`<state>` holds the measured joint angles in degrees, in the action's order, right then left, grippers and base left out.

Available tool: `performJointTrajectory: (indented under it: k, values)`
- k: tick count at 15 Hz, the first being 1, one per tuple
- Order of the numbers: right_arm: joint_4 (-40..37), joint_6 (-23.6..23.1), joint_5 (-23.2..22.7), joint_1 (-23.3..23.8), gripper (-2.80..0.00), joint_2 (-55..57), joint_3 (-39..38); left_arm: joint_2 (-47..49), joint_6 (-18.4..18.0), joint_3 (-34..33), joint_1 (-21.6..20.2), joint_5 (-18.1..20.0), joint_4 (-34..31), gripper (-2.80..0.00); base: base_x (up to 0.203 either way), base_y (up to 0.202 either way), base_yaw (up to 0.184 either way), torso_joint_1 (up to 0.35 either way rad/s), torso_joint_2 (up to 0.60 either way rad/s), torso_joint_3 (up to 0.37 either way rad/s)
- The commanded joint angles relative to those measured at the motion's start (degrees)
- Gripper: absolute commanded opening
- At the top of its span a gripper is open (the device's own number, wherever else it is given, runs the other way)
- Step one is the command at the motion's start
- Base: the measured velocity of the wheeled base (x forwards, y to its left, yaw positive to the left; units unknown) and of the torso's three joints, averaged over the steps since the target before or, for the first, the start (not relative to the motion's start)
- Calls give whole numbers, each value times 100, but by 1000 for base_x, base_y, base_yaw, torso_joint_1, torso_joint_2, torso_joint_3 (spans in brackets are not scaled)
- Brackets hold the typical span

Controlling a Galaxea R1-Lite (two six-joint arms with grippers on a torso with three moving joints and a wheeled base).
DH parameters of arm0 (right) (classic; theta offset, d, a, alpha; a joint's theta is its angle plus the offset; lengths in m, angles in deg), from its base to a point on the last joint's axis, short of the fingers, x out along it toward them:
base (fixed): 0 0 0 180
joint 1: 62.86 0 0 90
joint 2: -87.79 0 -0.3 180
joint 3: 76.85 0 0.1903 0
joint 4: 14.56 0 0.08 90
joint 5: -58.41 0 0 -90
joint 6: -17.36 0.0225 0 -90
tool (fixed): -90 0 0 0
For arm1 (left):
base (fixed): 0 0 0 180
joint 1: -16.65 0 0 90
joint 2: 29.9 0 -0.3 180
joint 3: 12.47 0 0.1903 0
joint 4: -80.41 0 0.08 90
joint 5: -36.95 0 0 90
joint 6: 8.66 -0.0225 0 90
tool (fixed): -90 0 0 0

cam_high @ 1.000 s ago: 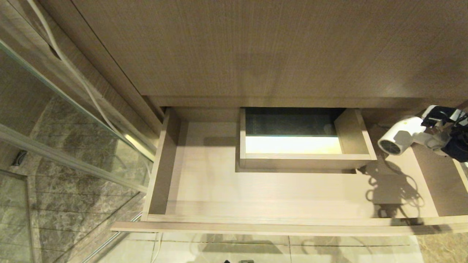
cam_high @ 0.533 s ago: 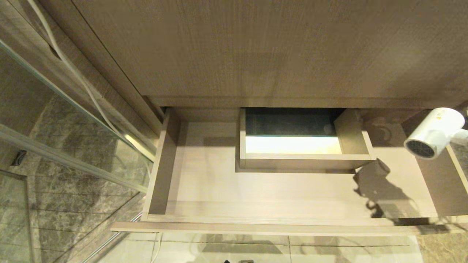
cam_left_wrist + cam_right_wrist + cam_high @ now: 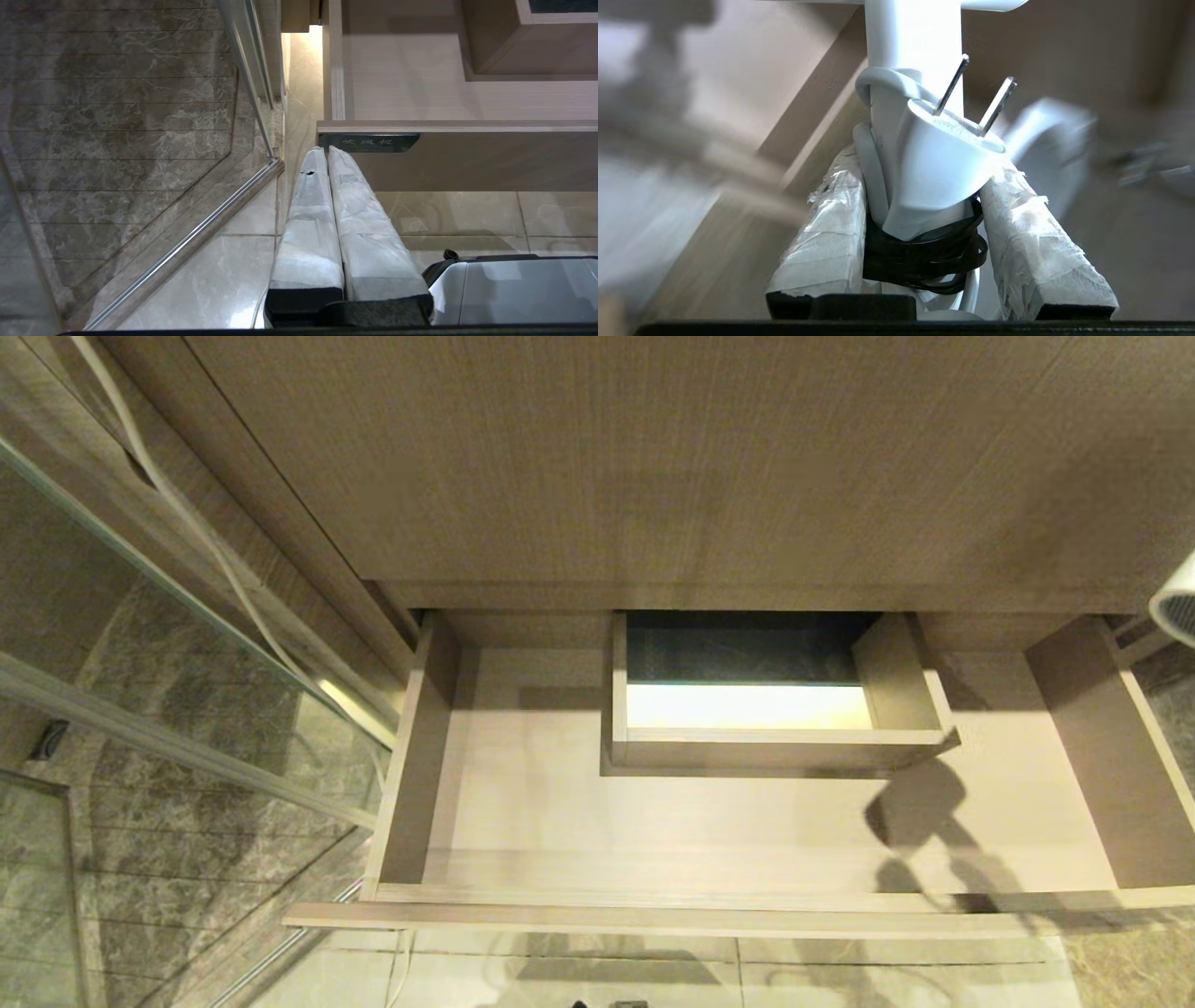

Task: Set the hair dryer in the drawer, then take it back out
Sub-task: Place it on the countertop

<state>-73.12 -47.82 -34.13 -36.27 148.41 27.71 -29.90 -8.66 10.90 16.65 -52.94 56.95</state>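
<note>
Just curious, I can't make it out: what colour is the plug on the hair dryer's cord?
White, with two bare metal prongs; the plug shows best in the right wrist view.

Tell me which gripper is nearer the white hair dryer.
Right. The right gripper clamps the white hair dryer by its handle; the left gripper hangs parked below the wood-grain drawer's front.

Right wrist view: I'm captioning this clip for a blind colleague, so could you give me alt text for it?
The right gripper, its fingers wrapped in white tape, clamps the white handle of the hair dryer, with the cord's two-pronged plug and a black strap bundled between them. Behind it is blurred light wood-grain panelling.
</note>
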Motion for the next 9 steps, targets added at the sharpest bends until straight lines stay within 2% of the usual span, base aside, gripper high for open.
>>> performJointTrajectory:
  k: [1, 5, 6, 7, 9]
  values:
    - [24, -25, -252, -8, -280, -148, 867, 0, 0, 0, 0, -2, 1, -280, 0, 0, 0, 0, 0, 0]
    - [36, 29, -555, -7, -280, 810, 2785, 0, 0, 0, 0, -2, 1, -280, 0, 0, 0, 0, 0, 0]
    - [74, 121, -580, -6, -280, 999, 3021, 0, 0, 0, 0, -2, 1, -280, 0, 0, 0, 0, 0, 0]
    - [228, 358, -604, -5, -280, 1014, 3053, 0, 0, 0, 0, -2, 1, -280, 0, 0, 0, 0, 0, 0]
    - [541, 515, -611, -19, -280, 987, 3036, 0, 0, 0, 0, -2, 1, -280, 0, 0, 0, 0, 0, 0]
